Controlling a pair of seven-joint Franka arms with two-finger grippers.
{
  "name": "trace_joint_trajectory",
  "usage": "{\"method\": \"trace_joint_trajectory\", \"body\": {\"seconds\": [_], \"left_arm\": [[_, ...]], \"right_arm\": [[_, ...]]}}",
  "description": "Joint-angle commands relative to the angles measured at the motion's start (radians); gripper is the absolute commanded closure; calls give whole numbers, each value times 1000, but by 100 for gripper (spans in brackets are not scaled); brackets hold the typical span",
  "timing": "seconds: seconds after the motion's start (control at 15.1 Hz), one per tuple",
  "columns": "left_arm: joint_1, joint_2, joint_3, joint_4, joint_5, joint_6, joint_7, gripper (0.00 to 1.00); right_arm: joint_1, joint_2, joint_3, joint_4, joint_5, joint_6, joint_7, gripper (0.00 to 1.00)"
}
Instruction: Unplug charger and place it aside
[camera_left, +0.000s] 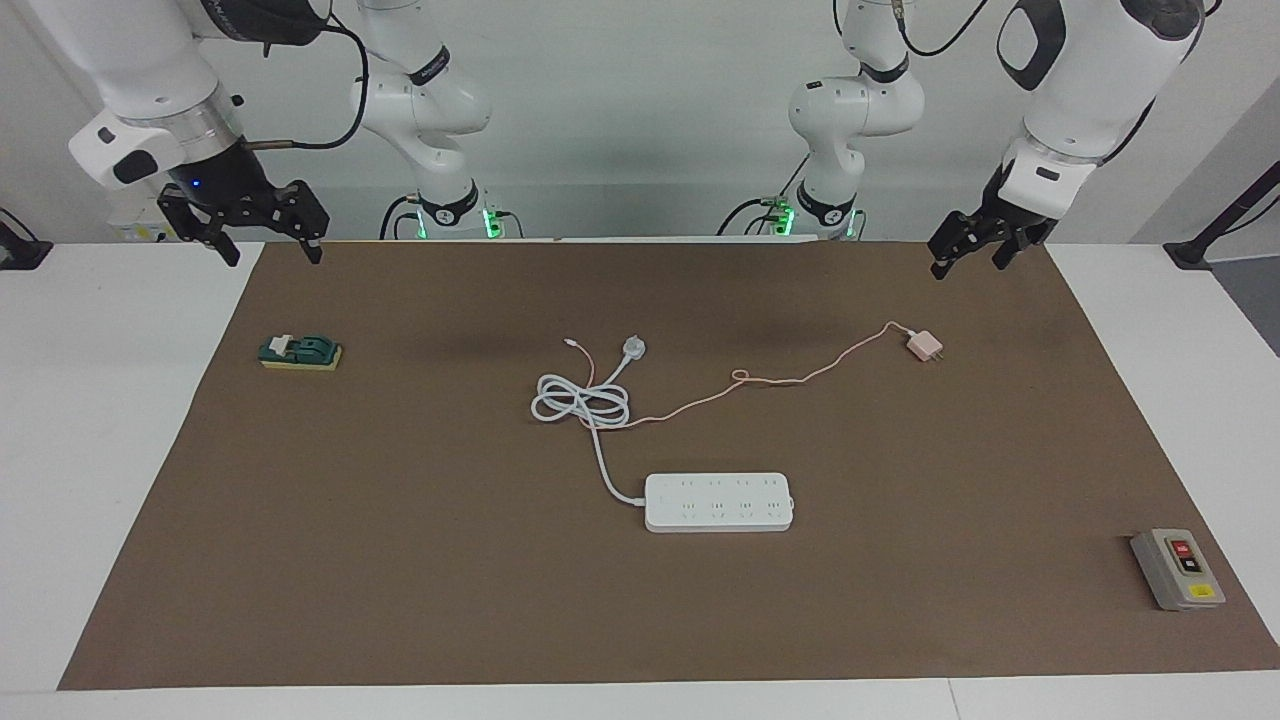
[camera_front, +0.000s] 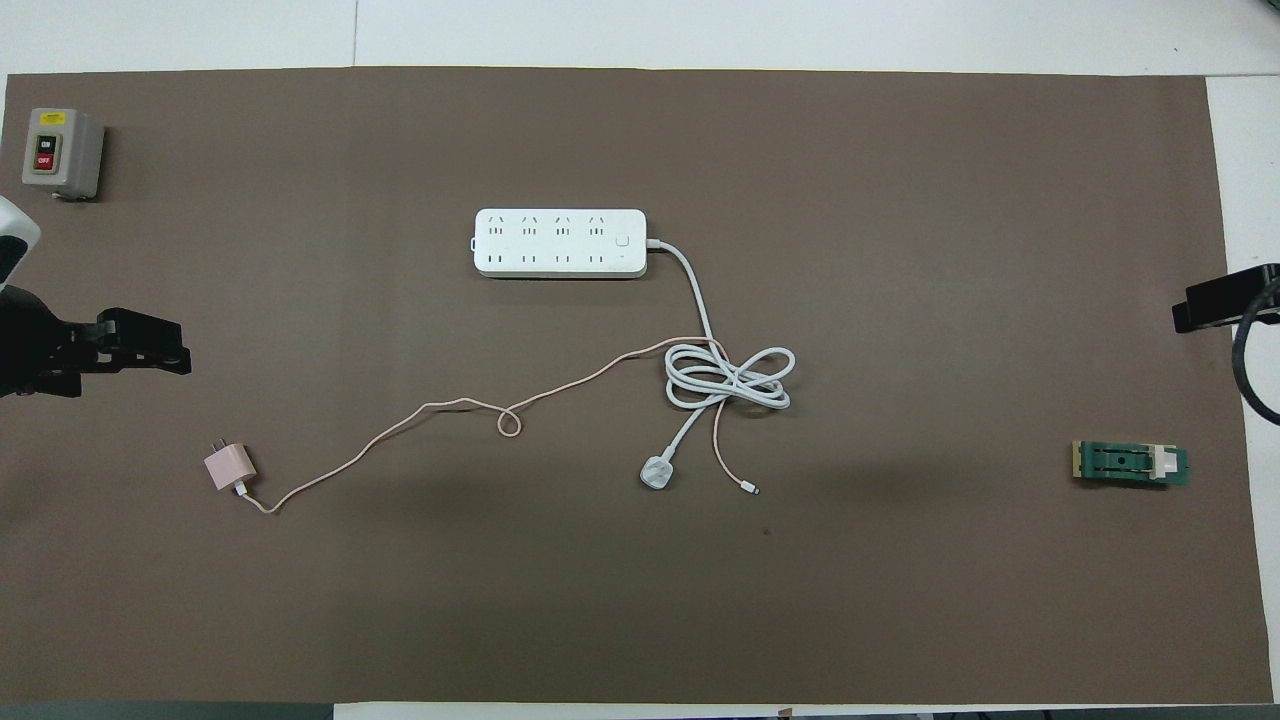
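Charger (camera_left: 923, 346) already lies unplugged, well apart from the strip (camera_left: 719, 501), toward the left arm's end. Left claw (camera_left: 975, 250) and right claw (camera_left: 262, 232) hang released; just keep both clear.

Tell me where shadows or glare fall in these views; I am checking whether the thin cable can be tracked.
Facing view: soft dark patches lie on the mat nearer to the robots than the cable, none across it; no glare. Overhead view: a faint shadow band lies on the mat nearer to the robots than the charger; the power strip is bright, its sockets still readable.
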Motion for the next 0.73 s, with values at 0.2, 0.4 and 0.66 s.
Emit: {"method": "trace_joint_trajectory", "body": {"seconds": [0.2,0.4,0.66], "left_arm": [[-35,17,5,12,15,2,-13,0],[-61,15,4,-6,14,66,74,0],[-64,9,4,-26,12,76,77,0]], "right_arm": [[-20,-12,18,-7,42,-56,36,0],[-9,-12,17,-4,30,-50,51,0],[-6,-12,17,-6,25,-39,73,0]]}}
